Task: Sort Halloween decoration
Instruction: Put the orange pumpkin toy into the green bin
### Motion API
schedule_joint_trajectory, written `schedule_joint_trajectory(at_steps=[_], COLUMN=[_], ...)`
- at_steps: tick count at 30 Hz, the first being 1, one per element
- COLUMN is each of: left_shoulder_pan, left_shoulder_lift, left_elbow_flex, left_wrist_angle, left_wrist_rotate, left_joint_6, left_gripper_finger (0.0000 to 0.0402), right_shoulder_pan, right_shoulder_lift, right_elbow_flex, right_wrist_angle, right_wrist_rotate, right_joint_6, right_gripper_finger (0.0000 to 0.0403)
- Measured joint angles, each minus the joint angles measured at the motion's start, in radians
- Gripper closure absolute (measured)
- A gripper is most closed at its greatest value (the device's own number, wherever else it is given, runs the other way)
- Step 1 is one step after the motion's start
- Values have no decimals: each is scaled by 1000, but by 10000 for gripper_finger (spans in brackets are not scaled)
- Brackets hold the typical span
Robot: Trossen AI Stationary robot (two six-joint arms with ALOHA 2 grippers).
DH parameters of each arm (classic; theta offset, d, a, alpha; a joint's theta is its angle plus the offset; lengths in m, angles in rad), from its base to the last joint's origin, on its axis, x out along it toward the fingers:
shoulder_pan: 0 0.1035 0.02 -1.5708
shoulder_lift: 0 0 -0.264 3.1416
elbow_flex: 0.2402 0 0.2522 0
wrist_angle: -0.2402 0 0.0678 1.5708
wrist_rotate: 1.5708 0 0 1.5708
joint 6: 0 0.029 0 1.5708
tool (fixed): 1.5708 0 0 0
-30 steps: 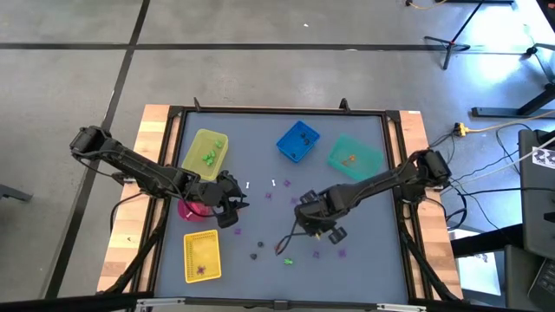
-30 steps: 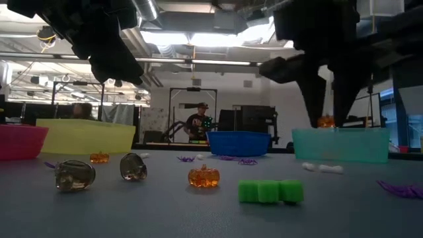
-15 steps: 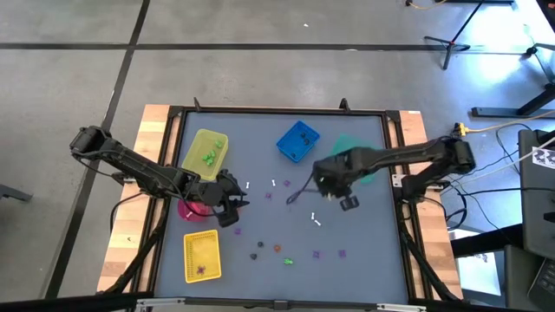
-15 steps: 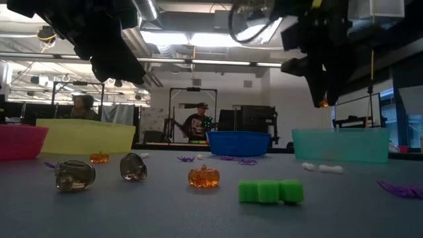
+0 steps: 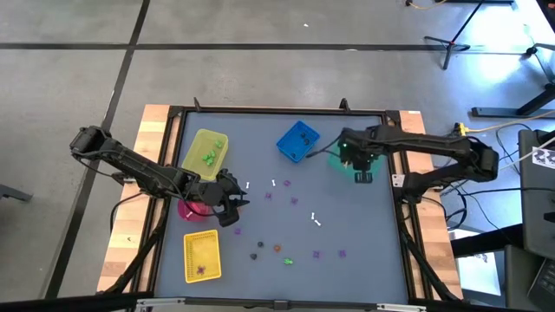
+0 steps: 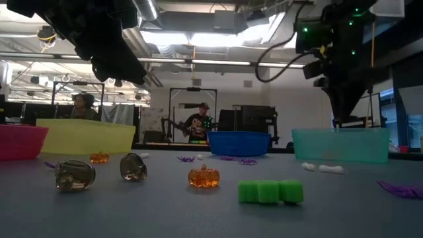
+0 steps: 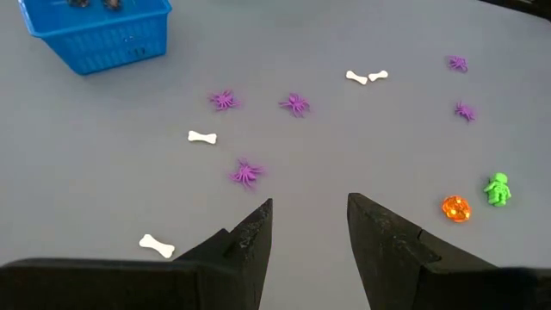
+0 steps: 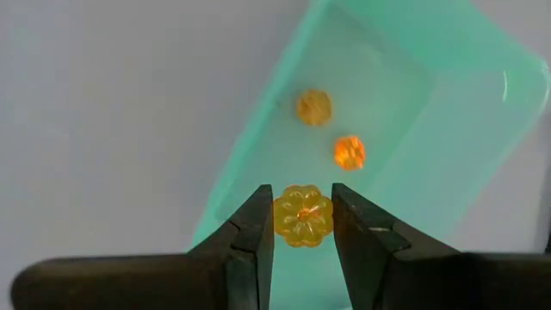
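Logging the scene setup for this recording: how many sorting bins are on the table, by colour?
Yellow bins: 2
Blue bin: 1
Teal bin: 1
Pink bin: 1
Total: 5

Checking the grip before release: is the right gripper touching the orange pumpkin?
Touching. The right wrist view shows the right gripper with both fingers pressed against the orange pumpkin.
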Motion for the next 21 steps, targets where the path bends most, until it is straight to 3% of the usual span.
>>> schedule_joint_trajectory(at_steps=[8,21], left_shoulder_pan=[0,0], left_shoulder_lift=[0,0], left_elbow_flex=[0,0], left_wrist_angle=[0,0], left_wrist_rotate=[0,0], left_joint_6=[0,0], left_gripper_finger=[265,265], right_shoulder_pan=[-110,-125], right_shoulder_lift=[-4,-4], right_elbow_flex=[-15,-15], right_wrist_angle=[25,34], right_wrist_rotate=[0,-1], right_joint_6=[0,2], right_gripper_finger=[306,298])
